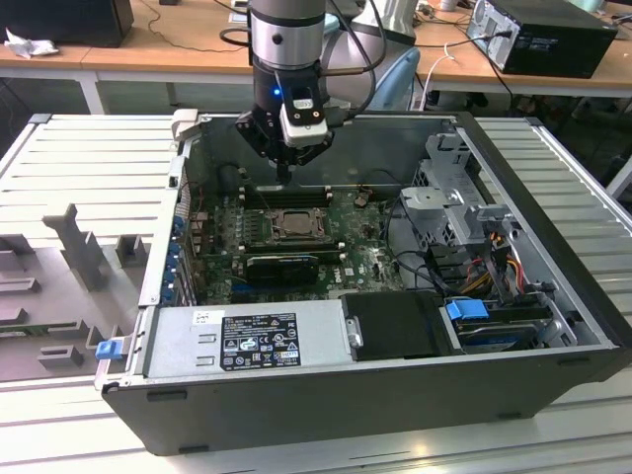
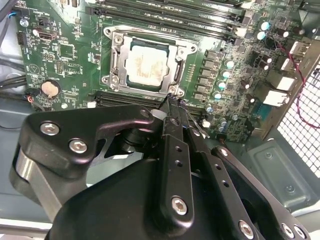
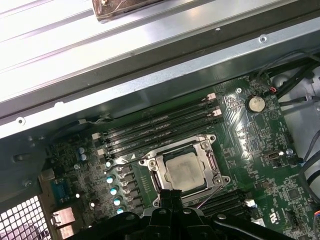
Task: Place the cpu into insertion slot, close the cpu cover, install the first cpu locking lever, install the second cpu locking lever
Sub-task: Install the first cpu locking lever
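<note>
The pincer [image 2: 172,104] is clenched on nothing, tips well above the slot [image 2: 106,80] — the cpu [image 2: 146,65] lies inside, cover [image 2: 150,39] down over it. Coming down off-line, the tips could, I judge, gouge the board [image 2: 65,55].

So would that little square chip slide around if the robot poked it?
Probably not: the cpu lies flat with the cpu cover framing its edges, so a poke likely wouldn't shift it. It looks thin and flat, so it shouldn't roll or tip. Its pale top looks smooth, so maybe slippery to pinch.
</note>
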You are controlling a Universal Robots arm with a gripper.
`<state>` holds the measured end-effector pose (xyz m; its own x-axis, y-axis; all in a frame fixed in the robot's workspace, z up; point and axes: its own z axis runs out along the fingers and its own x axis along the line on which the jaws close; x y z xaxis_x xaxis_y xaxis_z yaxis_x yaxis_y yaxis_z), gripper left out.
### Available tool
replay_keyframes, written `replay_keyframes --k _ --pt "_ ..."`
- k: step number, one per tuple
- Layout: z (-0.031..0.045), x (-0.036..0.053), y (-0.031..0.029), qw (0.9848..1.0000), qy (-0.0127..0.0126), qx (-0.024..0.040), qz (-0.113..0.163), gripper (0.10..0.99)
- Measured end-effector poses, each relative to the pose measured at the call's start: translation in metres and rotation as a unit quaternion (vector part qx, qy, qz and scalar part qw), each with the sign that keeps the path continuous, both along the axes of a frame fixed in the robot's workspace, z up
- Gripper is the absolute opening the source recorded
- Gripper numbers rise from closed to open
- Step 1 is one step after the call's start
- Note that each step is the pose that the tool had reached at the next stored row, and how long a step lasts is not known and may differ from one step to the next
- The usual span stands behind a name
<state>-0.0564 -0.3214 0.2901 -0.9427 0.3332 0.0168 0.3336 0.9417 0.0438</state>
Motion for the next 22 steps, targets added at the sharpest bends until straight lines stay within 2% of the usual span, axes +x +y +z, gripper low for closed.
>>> replay_keyframes --k 5,7,8,9,13,17,22 --pt "0.0 -0.0018 0.0 1.0 -0.001 0.0 0.0 0.106" --pt "0.0 -0.0024 0.0 1.0 -0.002 0.0 0.0 0.106" --pt "0.0 -0.0029 0.0 1.0 -0.0038 0.0 0.001 0.106" --pt "0.0 -0.0029 0.0 1.0 -0.0044 0.0 0.004 0.106" --pt "0.0001 -0.0031 0.0 0.9997 -0.0044 0.0 0.024 0.106" --pt "0.0 -0.0031 0.0 0.9986 -0.0044 0.0002 0.054 0.106" --pt "0.0 -0.0031 0.0 0.9973 -0.0044 0.0003 0.073 0.106"
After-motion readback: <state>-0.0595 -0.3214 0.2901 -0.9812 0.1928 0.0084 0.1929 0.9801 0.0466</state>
